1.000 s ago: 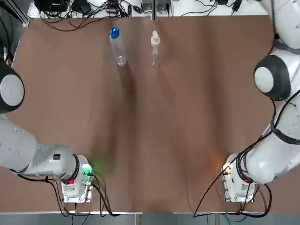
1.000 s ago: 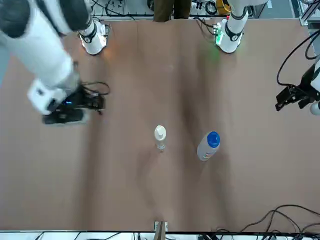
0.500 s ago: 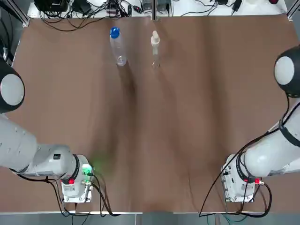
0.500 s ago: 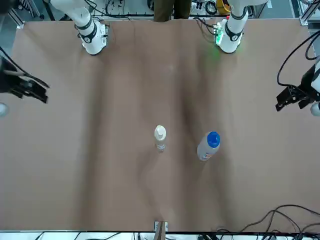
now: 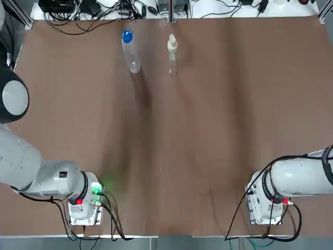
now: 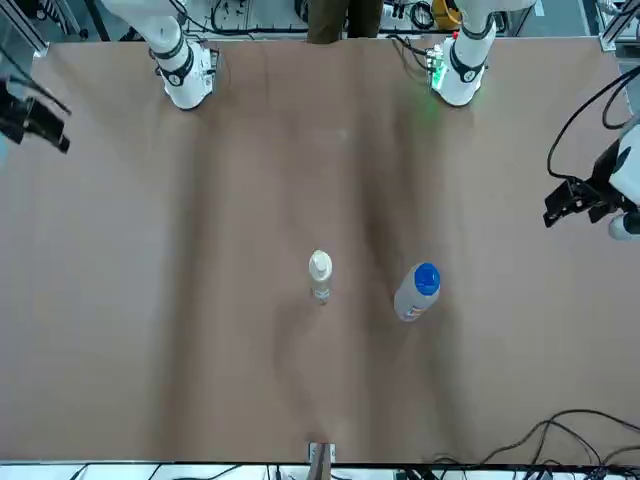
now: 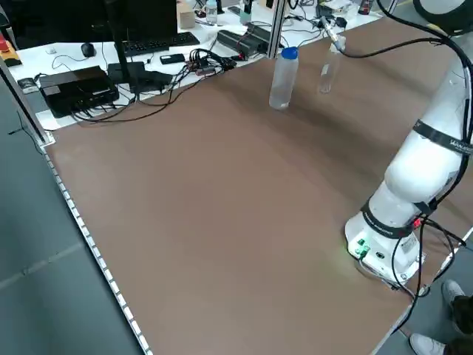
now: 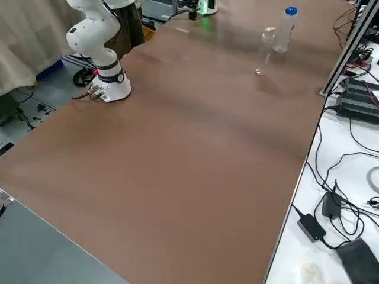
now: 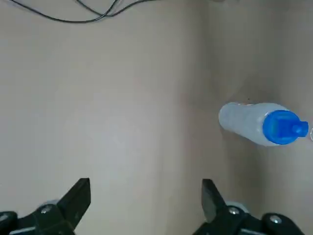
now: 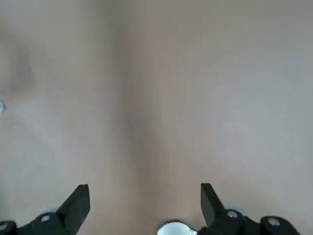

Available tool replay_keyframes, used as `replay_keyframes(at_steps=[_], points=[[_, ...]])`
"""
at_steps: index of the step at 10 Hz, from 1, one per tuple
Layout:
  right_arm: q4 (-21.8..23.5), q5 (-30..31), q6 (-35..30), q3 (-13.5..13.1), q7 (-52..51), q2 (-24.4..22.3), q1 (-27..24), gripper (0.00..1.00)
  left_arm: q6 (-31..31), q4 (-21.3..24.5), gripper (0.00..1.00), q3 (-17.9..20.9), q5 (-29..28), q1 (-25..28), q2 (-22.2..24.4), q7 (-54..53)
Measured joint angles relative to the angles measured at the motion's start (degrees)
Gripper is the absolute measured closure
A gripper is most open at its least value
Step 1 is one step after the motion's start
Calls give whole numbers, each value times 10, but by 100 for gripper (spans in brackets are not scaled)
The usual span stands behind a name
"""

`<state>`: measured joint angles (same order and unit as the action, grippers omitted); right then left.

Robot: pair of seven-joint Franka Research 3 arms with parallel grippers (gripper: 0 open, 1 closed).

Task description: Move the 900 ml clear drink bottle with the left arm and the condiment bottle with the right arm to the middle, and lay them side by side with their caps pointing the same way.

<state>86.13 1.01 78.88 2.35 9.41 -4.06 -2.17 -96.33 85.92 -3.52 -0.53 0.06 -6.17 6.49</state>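
While both bottles stand upright near the far edge of the table (image 5: 208, 130), the blue-capped clear drink bottle (image 5: 130, 52) is left of the condiment bottle (image 5: 172, 54), apart from it. The left hand (image 9: 146, 200) hovers released and empty near the table's left edge. The right hand (image 10: 144, 203) hovers likewise released near the right edge.

The left hand (image 9: 145, 186) hangs raised, far out on the left, pointing down, fingers spread wide and empty. The right hand (image 10: 144, 188) hangs far out on the right, likewise spread and empty.
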Motion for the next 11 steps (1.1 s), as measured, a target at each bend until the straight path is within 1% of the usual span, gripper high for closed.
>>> replay_keyframes(at_steps=[1,3,5,11], points=[[25,0,11,3,-3,-8,-10,0,0,0,0,0,0,1,0,-2],[44,-4,33,5,-8,-7,-14,0,-1,0,0,0,0,1,0,-3],[44,-10,50,10,-8,-7,-13,0,-3,-1,0,0,10,3,0,-1],[42,-13,54,10,-32,-8,-13,0,-4,-1,0,1,15,4,-1,1]])
